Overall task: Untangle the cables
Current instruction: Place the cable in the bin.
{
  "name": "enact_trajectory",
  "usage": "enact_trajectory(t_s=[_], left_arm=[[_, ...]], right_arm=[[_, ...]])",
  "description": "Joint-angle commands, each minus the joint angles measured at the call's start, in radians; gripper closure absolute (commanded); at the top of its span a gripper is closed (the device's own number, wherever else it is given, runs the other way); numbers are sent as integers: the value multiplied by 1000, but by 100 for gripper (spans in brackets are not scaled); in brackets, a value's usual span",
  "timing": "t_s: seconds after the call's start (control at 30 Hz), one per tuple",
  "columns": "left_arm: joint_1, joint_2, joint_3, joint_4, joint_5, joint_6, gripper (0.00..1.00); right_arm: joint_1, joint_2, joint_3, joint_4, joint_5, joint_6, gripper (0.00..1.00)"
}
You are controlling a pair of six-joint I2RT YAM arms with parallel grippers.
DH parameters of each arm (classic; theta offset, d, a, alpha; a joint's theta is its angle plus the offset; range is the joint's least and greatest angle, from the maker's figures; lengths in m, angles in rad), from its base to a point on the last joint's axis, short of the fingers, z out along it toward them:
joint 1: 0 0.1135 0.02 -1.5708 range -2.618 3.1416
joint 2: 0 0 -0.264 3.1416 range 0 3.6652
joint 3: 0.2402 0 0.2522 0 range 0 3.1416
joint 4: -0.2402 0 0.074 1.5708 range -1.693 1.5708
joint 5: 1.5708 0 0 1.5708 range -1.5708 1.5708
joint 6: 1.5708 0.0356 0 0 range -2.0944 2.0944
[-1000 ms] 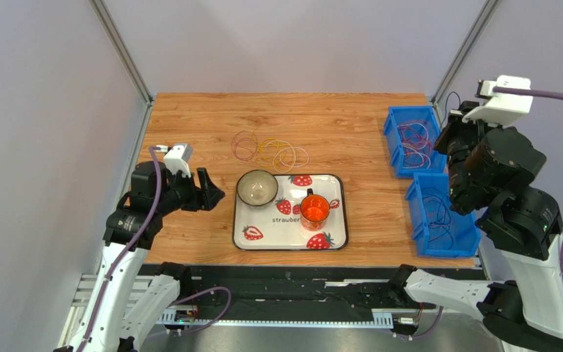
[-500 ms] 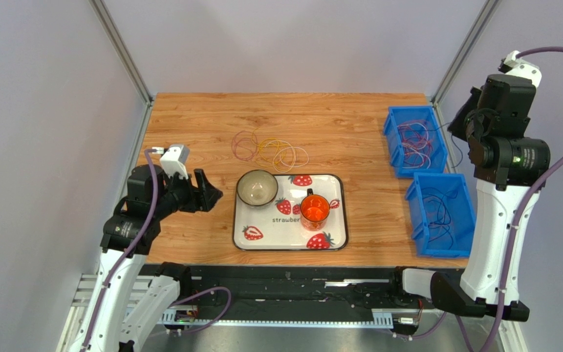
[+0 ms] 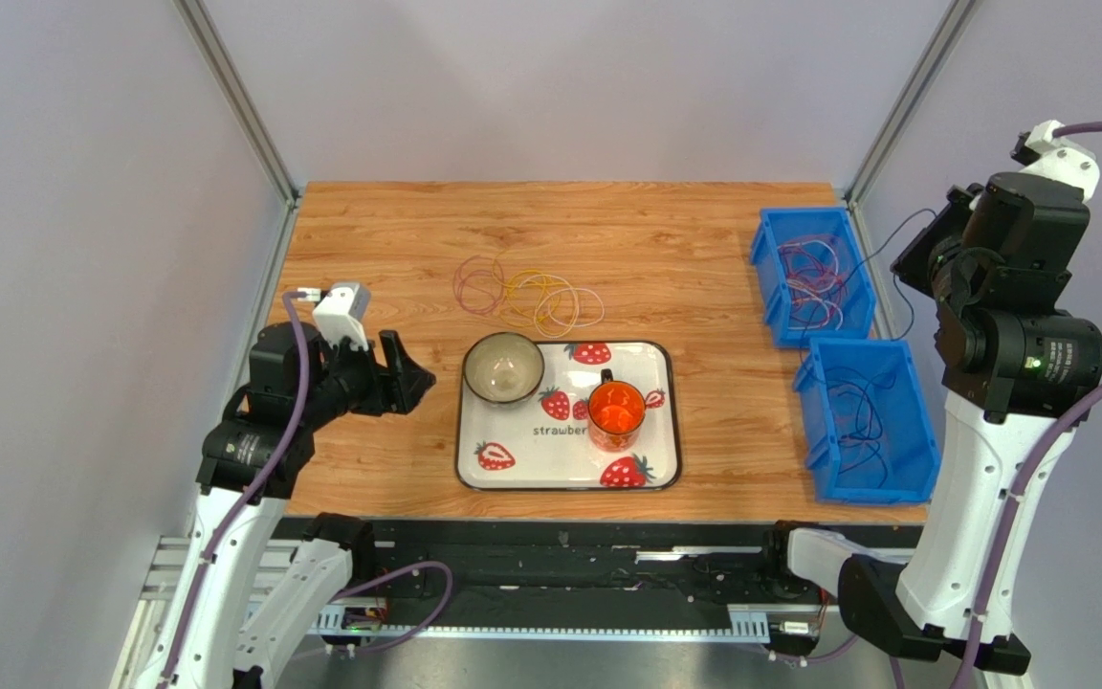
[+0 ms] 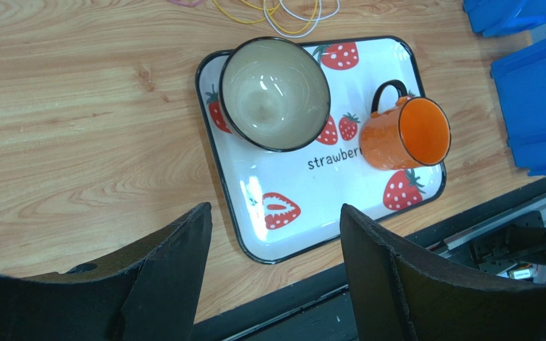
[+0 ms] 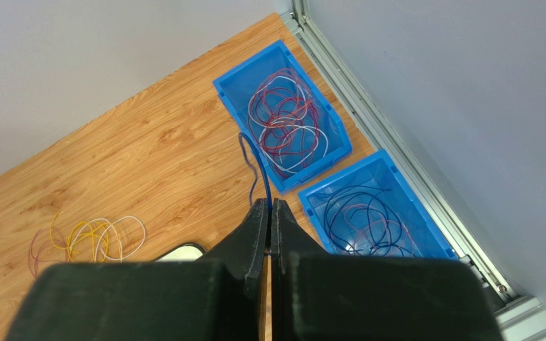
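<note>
- At the table's right edge, high above two blue bins, the right gripper (image 5: 269, 206) has its fingers pressed together on one blue-violet cable (image 5: 252, 165). The strand curves away from the fingertips toward the far bin (image 3: 765, 266).
- Far bin: holds a tangle of red, purple and white cables (image 5: 286, 131).
- Near bin (image 3: 873, 485): holds dark blue and pinkish loops (image 5: 365, 220).
- Loose cables (image 3: 531, 294): purple, yellow and white loops overlapping on the bare wood just beyond the tray (image 3: 557, 452).
- Left gripper (image 4: 274, 209): fingers spread wide with nothing between them. It hovers just left of the tray and points toward it.
- Tray: strawberry-printed, carrying a bowl (image 3: 502, 368) and an orange mug (image 3: 616, 411), near each other but not touching.
</note>
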Motion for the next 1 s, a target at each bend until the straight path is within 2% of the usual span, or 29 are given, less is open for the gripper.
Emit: enact_trajectory(t_s=[0.0, 0.47, 0.57, 0.83, 0.97], left_arm=[[-2, 8, -10, 33, -7, 7, 26], [-2, 31, -8, 30, -27, 6, 27], [-2, 36, -8, 31, -32, 6, 27], [-3, 51, -7, 25, -44, 1, 29], [-3, 47, -8, 24, -50, 0, 29]], right_arm=[[-10, -19, 19, 14, 42, 3, 100], [-10, -62, 70, 11, 79, -26, 100], [-10, -97, -5, 32, 117, -30, 100], [-15, -290, -580, 233, 140, 40, 100], [-44, -298, -631, 273, 120, 45, 100]])
